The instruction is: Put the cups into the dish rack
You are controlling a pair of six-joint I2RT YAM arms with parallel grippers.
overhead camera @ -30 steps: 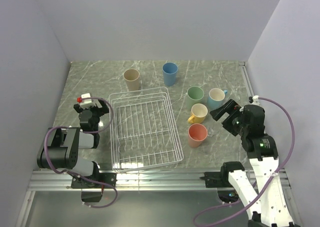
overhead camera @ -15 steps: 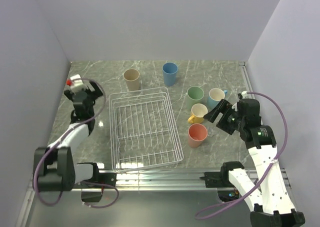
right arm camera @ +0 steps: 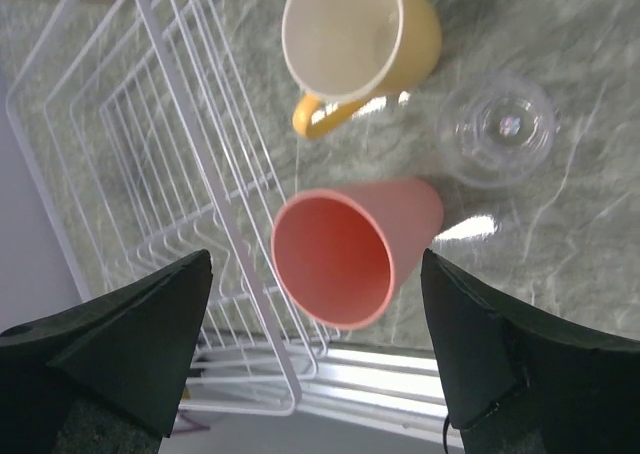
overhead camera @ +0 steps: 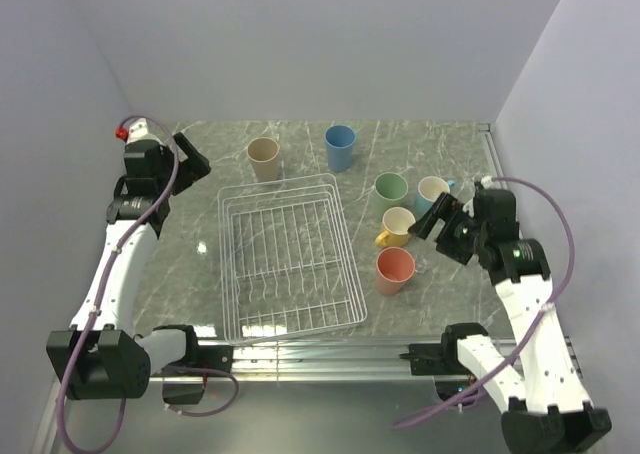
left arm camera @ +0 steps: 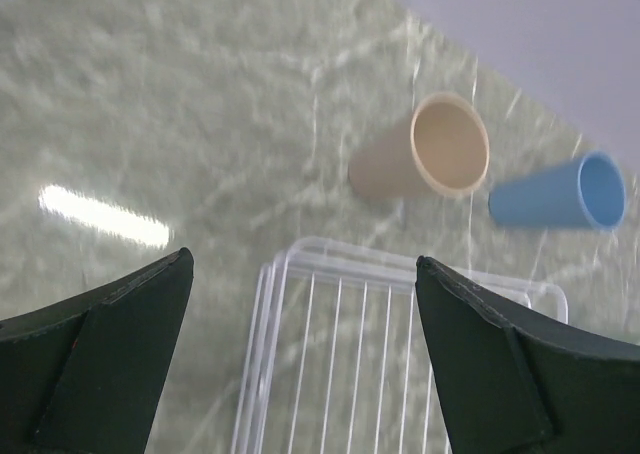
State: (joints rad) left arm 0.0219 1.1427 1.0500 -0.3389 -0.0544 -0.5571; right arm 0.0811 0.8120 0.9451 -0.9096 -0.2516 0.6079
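Observation:
The white wire dish rack [overhead camera: 228, 264] sits mid-table with no cups in it. A beige cup [overhead camera: 264, 158] and a blue cup [overhead camera: 340, 146] stand behind it. To its right stand a green cup [overhead camera: 391, 190], a light-blue mug [overhead camera: 432, 192], a yellow mug [overhead camera: 398, 225] and a salmon cup [overhead camera: 394, 270]. My left gripper [overhead camera: 192, 156] is open and raised at the rack's far-left corner. Its wrist view shows the gripper [left arm camera: 302, 261], the rack rim [left arm camera: 400, 274], the beige cup [left arm camera: 440, 154] and the blue cup [left arm camera: 560, 194]. My right gripper [overhead camera: 440, 219] is open above the salmon cup [right arm camera: 350, 249] and the yellow mug [right arm camera: 360, 39].
A clear round plastic piece [right arm camera: 498, 126] lies on the marble table right of the salmon cup. The rack's right wall [right arm camera: 170, 124] runs close beside that cup. Grey walls close in the left, back and right sides. The metal rail [overhead camera: 320, 359] lines the front edge.
My left arm has lifted and moved slightly back, from beside the rack to its far-left corner. My right gripper has stayed almost in place.

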